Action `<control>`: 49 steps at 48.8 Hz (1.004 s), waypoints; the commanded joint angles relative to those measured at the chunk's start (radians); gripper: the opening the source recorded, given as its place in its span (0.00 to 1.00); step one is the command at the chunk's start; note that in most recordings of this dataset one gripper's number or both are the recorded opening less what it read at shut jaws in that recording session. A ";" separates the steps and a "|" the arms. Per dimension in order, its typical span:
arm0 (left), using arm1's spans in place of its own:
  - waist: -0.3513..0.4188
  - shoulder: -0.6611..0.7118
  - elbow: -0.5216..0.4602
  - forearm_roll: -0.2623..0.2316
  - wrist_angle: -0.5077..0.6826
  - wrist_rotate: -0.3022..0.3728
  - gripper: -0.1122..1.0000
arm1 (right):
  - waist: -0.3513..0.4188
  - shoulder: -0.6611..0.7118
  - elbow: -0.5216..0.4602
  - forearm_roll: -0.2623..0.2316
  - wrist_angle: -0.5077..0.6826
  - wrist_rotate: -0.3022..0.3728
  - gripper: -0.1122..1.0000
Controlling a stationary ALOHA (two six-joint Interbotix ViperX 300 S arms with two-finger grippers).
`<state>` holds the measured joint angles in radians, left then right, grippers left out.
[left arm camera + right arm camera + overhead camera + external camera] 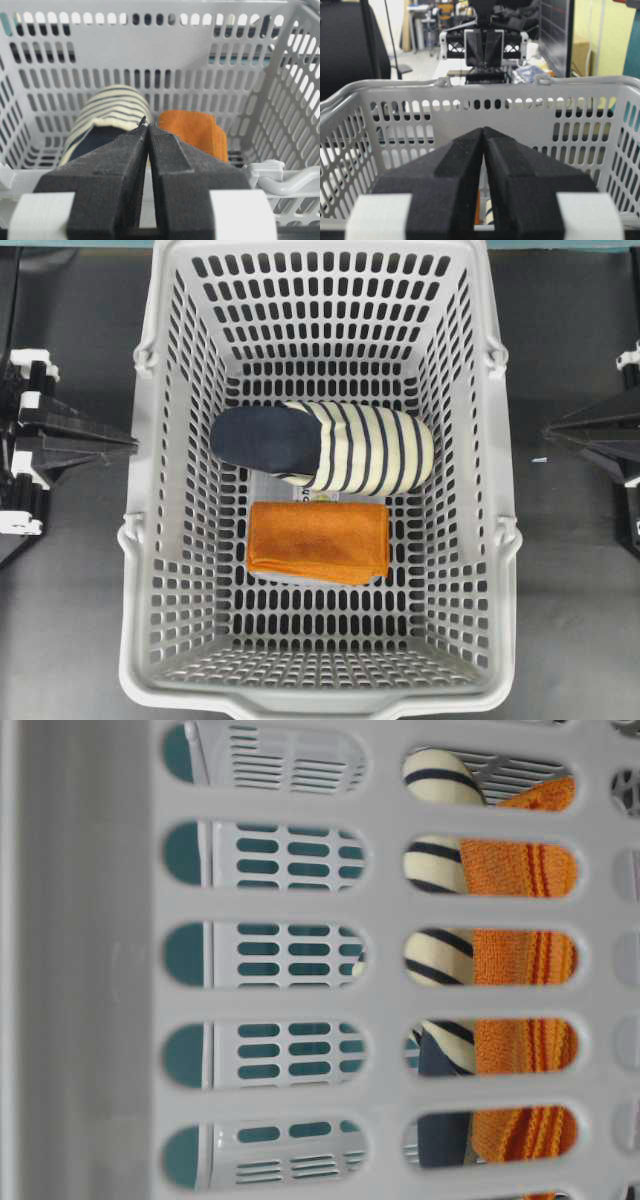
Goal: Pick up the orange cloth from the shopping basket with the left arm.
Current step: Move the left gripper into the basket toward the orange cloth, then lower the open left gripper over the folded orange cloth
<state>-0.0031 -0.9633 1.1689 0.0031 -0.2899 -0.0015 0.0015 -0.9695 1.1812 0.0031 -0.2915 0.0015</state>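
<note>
Closest to the left wrist camera, the left gripper (147,131) has its jaws together outside the shopping basket (500,540). Inside, the orange cloth (318,540) lies folded beside the striped slipper (325,447). Right gripper (483,131) jaws also meet.

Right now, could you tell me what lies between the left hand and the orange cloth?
In the overhead view, the shopping basket's slotted wall separates the left hand from the orange cloth.

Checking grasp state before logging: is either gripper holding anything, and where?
Nothing held. Left gripper and right gripper are shut empty outside the shopping basket; the orange cloth lies untouched on its floor.
</note>
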 commanded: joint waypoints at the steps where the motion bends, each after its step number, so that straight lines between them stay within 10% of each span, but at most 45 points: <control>1: 0.006 0.015 -0.061 0.040 0.046 -0.026 0.15 | -0.005 0.014 -0.020 0.002 -0.011 0.008 0.10; 28: -0.006 0.233 -0.440 0.041 0.480 -0.035 0.10 | -0.029 0.012 -0.025 0.021 0.094 0.130 0.11; 43: -0.023 0.370 -0.598 0.041 0.632 -0.035 0.10 | -0.031 0.011 -0.034 0.012 0.129 0.087 0.76; 49: -0.035 0.446 -0.673 0.041 0.726 -0.035 0.10 | -0.031 0.008 -0.034 0.012 0.132 0.058 0.81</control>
<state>-0.0307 -0.5568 0.5645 0.0414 0.3850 -0.0368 -0.0261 -0.9664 1.1689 0.0169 -0.1549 0.0690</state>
